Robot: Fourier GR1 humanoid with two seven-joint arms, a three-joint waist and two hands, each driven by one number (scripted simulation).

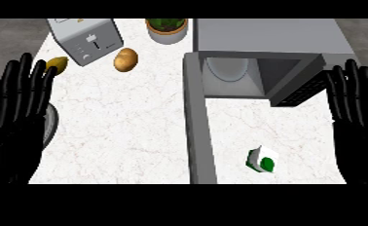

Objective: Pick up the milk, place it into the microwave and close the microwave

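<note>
Left hand (25,98): open, fingers up, resting at the left edge; microwave door (199,122): swung open, left of the carton; milk (262,160): on the counter, below-left of the right hand (350,98), which is open and empty; advice: lower the right hand, close around the carton's sides, keep it upright.

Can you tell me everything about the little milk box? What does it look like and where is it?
The milk carton is a small white box with green patches and a round green spot on the side facing up. It looks like cardboard and seems tilted or lying over rather than standing straight. It sits on the white marble counter, in front of the open microwave and just right of the microwave's grey door, which is swung out. Nothing touches it but the counter; the right hand is off to its right, apart from it.
</note>
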